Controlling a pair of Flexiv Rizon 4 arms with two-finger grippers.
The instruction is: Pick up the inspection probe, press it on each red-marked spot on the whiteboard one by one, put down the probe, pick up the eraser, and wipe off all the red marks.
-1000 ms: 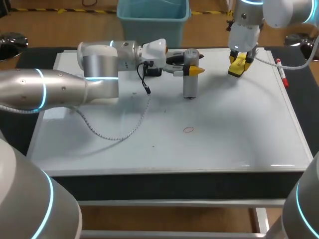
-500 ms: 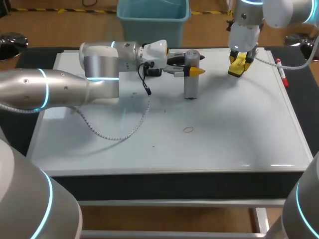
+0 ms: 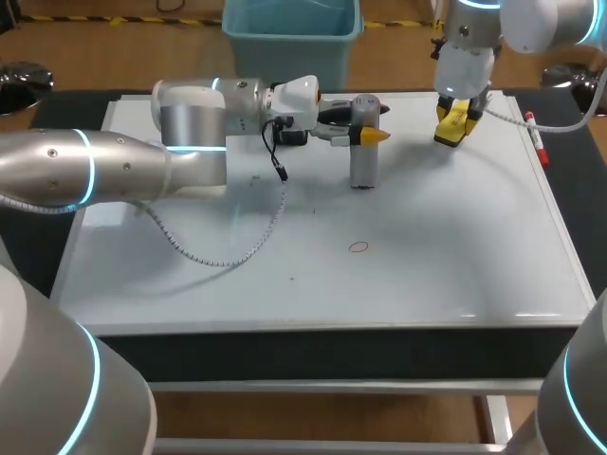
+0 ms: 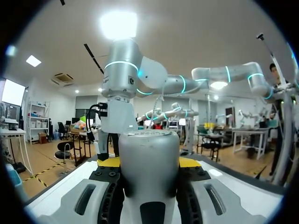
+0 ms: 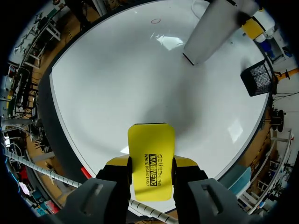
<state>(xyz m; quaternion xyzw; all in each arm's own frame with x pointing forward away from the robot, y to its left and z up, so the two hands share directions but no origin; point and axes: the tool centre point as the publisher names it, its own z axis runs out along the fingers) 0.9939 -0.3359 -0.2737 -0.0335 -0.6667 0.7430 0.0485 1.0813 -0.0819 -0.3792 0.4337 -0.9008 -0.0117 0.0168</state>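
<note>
while the left gripper (image 3: pixel 368 136) pinches the one grey inspection probe (image 3: pixel 362 166) from two sides, the probe stands upright over the whiteboard (image 3: pixel 455 256), close to its far edge. whether its lower end touches the whiteboard cannot be told. one red mark (image 3: pixel 358 247), a small ring, lies near the whiteboard's middle, apart from the probe. the right gripper (image 3: pixel 454 126) clamps the one yellow eraser (image 3: pixel 452 120) between its fingers, above the whiteboard's far right part. one red marker pen (image 3: pixel 537 138) lies along the whiteboard's right edge.
</note>
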